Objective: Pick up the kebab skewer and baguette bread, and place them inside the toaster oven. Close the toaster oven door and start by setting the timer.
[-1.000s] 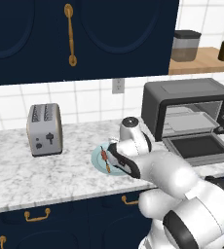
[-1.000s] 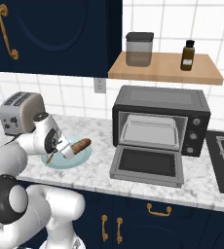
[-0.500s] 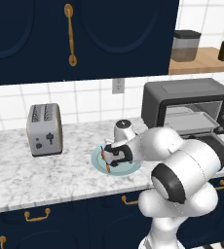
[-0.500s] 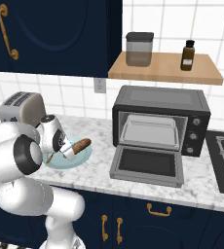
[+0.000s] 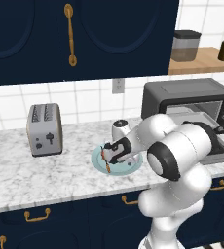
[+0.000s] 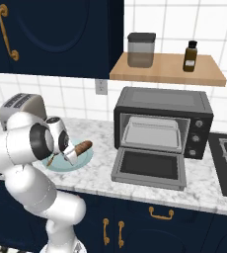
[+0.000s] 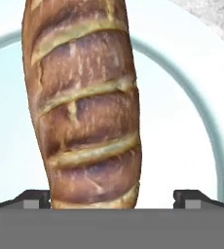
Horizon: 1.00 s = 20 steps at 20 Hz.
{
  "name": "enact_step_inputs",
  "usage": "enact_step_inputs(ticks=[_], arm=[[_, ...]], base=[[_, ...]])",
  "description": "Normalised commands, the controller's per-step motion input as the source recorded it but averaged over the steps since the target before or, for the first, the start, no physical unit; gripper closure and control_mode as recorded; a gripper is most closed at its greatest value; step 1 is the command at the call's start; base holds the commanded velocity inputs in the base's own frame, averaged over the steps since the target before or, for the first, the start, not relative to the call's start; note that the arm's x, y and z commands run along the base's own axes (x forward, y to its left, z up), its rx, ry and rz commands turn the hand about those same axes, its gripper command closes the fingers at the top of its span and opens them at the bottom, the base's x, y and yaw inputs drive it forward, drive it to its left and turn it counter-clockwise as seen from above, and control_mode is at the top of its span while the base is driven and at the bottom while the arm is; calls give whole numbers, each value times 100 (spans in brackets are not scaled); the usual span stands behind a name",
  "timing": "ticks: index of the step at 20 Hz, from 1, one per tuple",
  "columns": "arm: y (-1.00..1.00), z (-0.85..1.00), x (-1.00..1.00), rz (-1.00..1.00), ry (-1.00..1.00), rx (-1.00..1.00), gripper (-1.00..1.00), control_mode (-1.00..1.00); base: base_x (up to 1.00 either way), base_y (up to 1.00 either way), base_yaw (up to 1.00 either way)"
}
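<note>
Gripper (image 7: pixel 112 198) low over the pale blue plate (image 7: pixel 192 121), fingers (image 7: pixel 33 198) spread wide — one tip on either side of the baguette bread (image 7: pixel 84 107), gripping nothing. Seen from the hand, baguette bread lying lengthwise between the tips, scored crust up, resting on the plate; whether the tips touch the crust cannot be told.

From the right base view, gripper (image 6: pixel 68 154) down at the plate (image 6: pixel 82 161), with the end of the baguette bread (image 6: pixel 82 146) sticking out toward the toaster oven (image 6: pixel 163 121). From the left base view, gripper (image 5: pixel 115 153) over the plate (image 5: pixel 133 168), kebab skewer (image 5: pixel 104 160) lying along the plate's side away from the toaster oven (image 5: pixel 192 107), one end past the rim.

Beyond the plate, on the marble counter (image 5: pixel 16 180): silver two-slot toaster (image 5: pixel 45 129) on the side away from the toaster oven, well apart. Toaster oven door (image 6: pixel 150 169) dropped open and lying flat — metal tray (image 6: pixel 152 136) visible inside, knobs (image 6: pixel 198 138) down the oven's far side from the plate.

Above the toaster oven, wooden shelf (image 6: pixel 167 69) carrying a lidded canister (image 6: pixel 141 49) and a dark bottle (image 6: pixel 190 56).
</note>
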Motion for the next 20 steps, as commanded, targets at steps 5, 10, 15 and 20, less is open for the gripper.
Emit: enact_step_inputs(ticks=[5,10,15,20], arm=[[0,-15,5,-1,3,0,-100,-100],[0,-12,4,-1,0,0,-100,-100],[0,-26,0,-1,0,0,100,-100],[-24,15,-5,0,0,2,100,-100]], base=[[0,0,0],[0,0,0],[0,0,0],[0,0,0]])
